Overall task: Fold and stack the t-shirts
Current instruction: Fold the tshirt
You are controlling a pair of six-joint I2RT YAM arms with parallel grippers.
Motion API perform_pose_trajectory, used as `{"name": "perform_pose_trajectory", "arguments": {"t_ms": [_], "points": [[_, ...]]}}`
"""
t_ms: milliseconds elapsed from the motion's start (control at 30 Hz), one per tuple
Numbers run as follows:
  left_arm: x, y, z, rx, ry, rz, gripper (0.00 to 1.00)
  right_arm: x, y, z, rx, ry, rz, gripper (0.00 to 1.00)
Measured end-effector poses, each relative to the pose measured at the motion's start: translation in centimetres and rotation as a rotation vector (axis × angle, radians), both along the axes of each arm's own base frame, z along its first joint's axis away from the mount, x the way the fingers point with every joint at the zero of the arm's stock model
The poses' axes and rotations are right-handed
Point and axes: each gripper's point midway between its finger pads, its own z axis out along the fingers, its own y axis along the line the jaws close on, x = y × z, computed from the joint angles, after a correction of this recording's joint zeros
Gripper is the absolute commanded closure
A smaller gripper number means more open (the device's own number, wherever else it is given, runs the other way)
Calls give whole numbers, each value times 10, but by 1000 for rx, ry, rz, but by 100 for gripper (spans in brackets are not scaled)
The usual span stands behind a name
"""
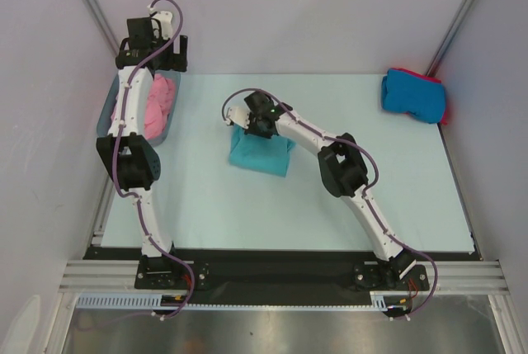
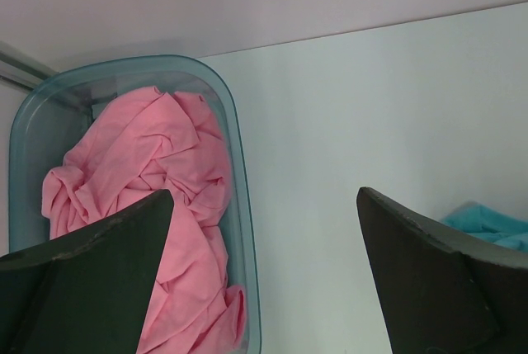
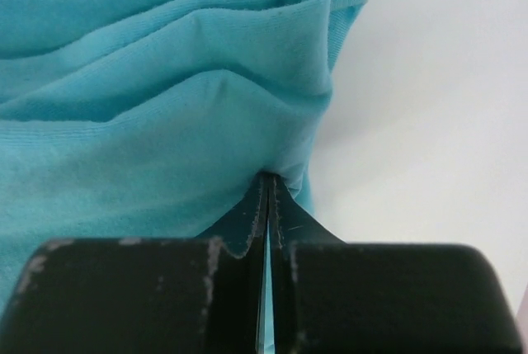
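A folded teal t-shirt (image 1: 264, 156) lies mid-table. My right gripper (image 1: 247, 129) is at its far edge, shut on a bunched fold of the teal cloth (image 3: 165, 82), which fills the right wrist view above the closed right gripper (image 3: 268, 177). A crumpled pink t-shirt (image 1: 162, 102) (image 2: 148, 172) lies in the grey-blue tub (image 2: 240, 152). My left gripper (image 1: 169, 59) (image 2: 264, 193) hangs open over the tub's right rim, holding nothing. A folded bright blue t-shirt (image 1: 412, 94) rests on a red t-shirt (image 1: 446, 109) at the back right corner.
The tub (image 1: 104, 119) stands at the table's left edge against the wall, partly under the left arm. An edge of the teal shirt (image 2: 487, 226) shows at the right of the left wrist view. Walls close in on the left, back and right.
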Motion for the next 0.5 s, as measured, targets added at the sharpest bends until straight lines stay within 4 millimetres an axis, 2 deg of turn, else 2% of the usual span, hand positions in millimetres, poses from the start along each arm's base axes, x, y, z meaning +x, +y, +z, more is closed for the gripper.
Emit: {"name": "perform_pose_trajectory", "arguments": {"t_ms": [267,400,500], "points": [[0,0,0,0,0,1,0,7,-1,1,-6,-54,-20,100],[0,4,0,12,0,21,0,4,-3,7,-55,-137,-16,100],[1,10,1,25,-3,45,0,-4,-5,20,-101,-200,11,100]]}}
